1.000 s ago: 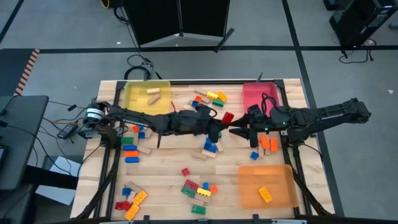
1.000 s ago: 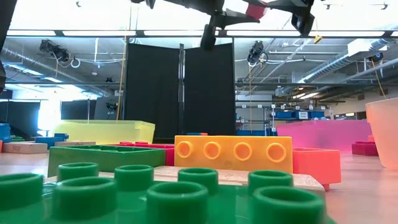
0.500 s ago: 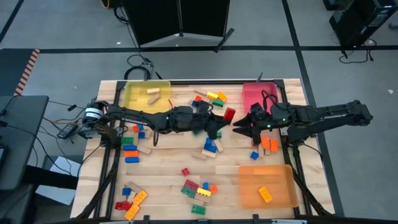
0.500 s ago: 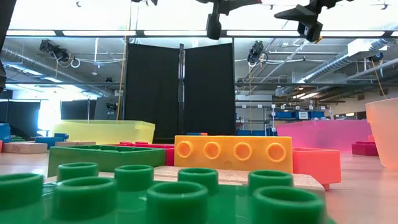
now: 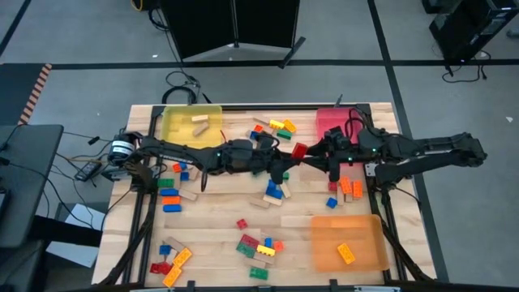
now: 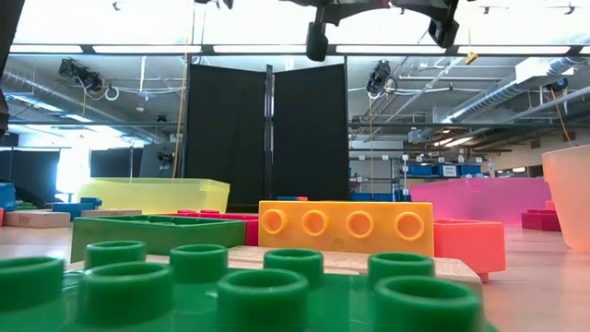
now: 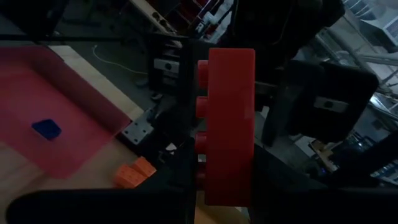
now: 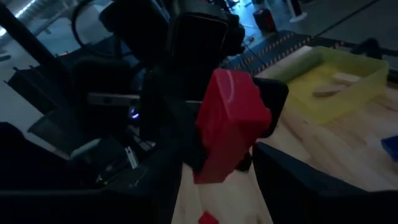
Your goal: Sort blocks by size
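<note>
Left tool (image 5: 290, 156): raised above the middle of the wooden counter (image 5: 219, 227), clamped on a red studded plastic brick (image 5: 298, 150). In the left wrist view the brick (image 7: 227, 124) stands on end between the dark fingers, studs facing sideways.

Right tool (image 5: 323, 159): reaching in from the right, meeting the same brick nose to nose with the left tool. In the right wrist view the brick (image 8: 229, 124) sits between its fingers; whether they press on it or stand apart I cannot tell.

Brick is off the counter, held in the air just beside the translucent pink tray (image 5: 336, 123).

Around: translucent yellow tray (image 5: 191, 126) at far left corner with a tan wooden block (image 5: 199, 122) inside. Translucent orange tray (image 5: 349, 242) near right, holding an orange studded brick (image 5: 345, 253). Loose bricks scattered: blue and orange group (image 5: 169, 195) at left, mixed cluster (image 5: 258, 246) at near centre, orange bricks (image 5: 350, 188) under the right arm.
</note>
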Robot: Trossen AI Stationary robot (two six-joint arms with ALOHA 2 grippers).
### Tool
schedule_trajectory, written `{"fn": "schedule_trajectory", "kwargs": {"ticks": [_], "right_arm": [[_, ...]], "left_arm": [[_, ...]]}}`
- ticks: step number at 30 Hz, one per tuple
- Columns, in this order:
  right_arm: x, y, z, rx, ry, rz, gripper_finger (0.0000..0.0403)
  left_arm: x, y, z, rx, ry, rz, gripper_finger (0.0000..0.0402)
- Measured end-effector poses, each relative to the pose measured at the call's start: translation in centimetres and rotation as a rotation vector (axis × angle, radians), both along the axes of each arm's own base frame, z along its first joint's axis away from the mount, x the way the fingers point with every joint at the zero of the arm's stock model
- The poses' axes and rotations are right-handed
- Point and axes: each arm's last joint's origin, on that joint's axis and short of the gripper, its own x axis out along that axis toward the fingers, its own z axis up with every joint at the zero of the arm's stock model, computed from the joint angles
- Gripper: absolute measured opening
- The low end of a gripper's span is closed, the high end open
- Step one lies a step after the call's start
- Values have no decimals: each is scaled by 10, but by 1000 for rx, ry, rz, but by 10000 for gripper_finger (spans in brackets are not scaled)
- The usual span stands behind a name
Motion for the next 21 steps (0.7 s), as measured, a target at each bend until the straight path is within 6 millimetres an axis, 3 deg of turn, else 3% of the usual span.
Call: {"fn": "schedule_trajectory", "kwargs": {"ticks": [10,19,21], "right_arm": [[13,-3,-2,-20,-28,8,202],[22,-2,-3,-59,-60,44,114],[22,-1,-3,-63,-57,56,110]], "left_arm": [[0,-1,-2,-1,16,-20,97],[0,-3,-2,-10,22,-53,107],[0,-4,-3,-10,27,-64,118]]}}
